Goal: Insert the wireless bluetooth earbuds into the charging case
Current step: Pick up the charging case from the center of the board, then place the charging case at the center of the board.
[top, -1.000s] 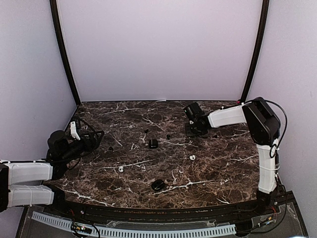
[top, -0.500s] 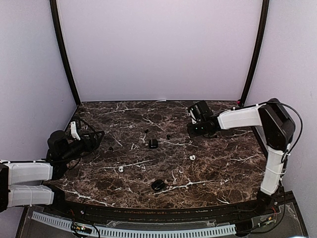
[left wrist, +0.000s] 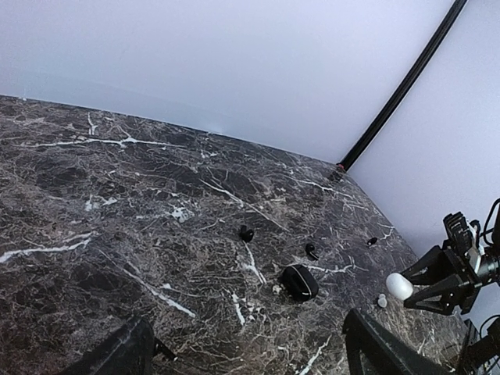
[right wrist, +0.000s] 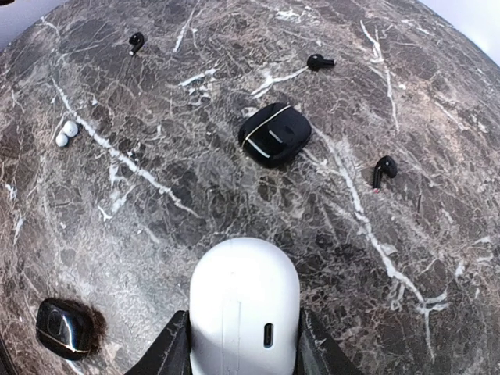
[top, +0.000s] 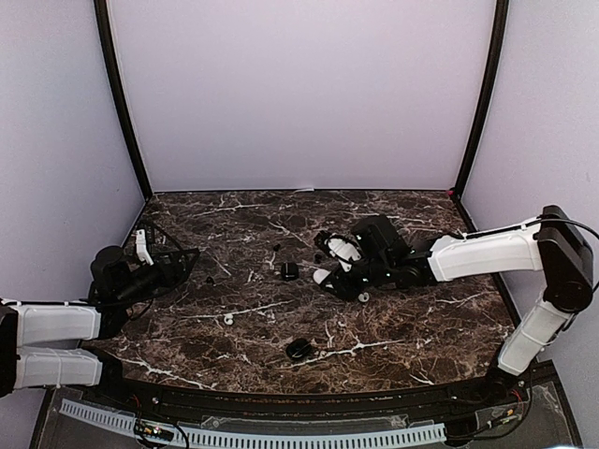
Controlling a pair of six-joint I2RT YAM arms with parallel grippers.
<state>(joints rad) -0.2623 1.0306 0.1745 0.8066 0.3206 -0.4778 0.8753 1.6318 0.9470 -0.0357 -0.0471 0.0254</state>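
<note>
The right arm has come a little left and frontward to mid-table, right gripper (top: 335,262) clamped on the white case (right wrist: 244,301). Left gripper (top: 168,260) gapes empty. Earbuds (right wrist: 66,134) lie loose on the table (top: 421,327). Likely next: set the case down, open it
</note>
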